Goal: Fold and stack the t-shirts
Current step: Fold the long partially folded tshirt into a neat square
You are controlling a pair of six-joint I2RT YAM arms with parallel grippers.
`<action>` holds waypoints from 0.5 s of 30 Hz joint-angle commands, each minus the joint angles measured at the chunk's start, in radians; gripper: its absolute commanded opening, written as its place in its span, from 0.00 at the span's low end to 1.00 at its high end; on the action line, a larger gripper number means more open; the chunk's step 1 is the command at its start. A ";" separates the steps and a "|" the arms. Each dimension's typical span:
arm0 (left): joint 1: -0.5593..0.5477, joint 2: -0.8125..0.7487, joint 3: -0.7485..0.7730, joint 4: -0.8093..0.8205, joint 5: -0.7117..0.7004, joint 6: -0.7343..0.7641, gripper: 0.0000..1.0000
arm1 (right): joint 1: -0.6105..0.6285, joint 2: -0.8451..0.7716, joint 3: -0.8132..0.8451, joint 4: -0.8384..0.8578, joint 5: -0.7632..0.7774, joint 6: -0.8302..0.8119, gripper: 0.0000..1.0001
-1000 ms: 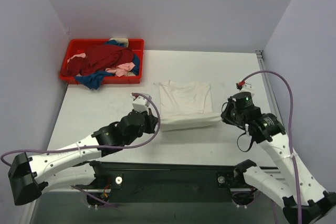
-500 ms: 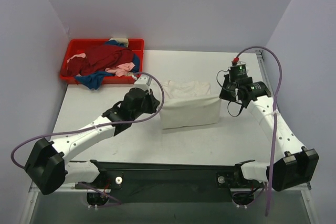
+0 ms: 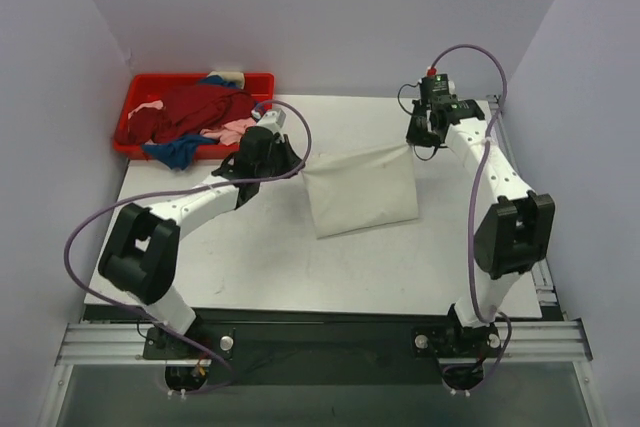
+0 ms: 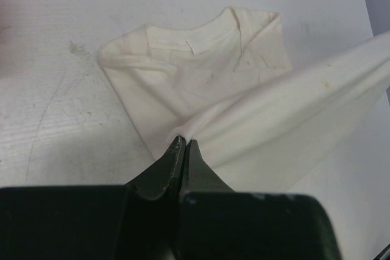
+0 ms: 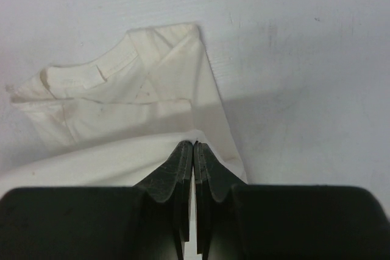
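The cream-white t-shirt (image 3: 362, 197) lies at the table's middle, its near hem lifted and drawn over toward the far side. My left gripper (image 3: 300, 169) is shut on the hem's left corner (image 4: 183, 131). My right gripper (image 3: 412, 144) is shut on the hem's right corner (image 5: 194, 135). In both wrist views the collar end (image 4: 201, 31) (image 5: 97, 68) lies flat on the table under the raised fold. The dark red (image 3: 205, 107), blue (image 3: 175, 152) and pale pink (image 3: 238, 129) t-shirts lie heaped in the red tray.
The red plastic tray (image 3: 262, 82) stands at the far left corner of the white table (image 3: 200, 237). Walls close the table in at the back and on both sides.
Both grippers have carried the shirt's near hem up and away toward the far side, folding it over the collar end. Both arms now reach far out.
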 commanded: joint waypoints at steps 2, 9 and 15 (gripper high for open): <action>0.062 0.128 0.128 0.053 0.080 0.017 0.00 | -0.041 0.129 0.137 0.002 0.040 -0.044 0.00; 0.116 0.296 0.266 0.028 0.091 0.012 0.00 | -0.056 0.323 0.293 0.002 0.022 -0.045 0.00; 0.143 0.390 0.348 0.009 0.095 0.007 0.00 | -0.070 0.424 0.384 0.002 0.005 -0.042 0.00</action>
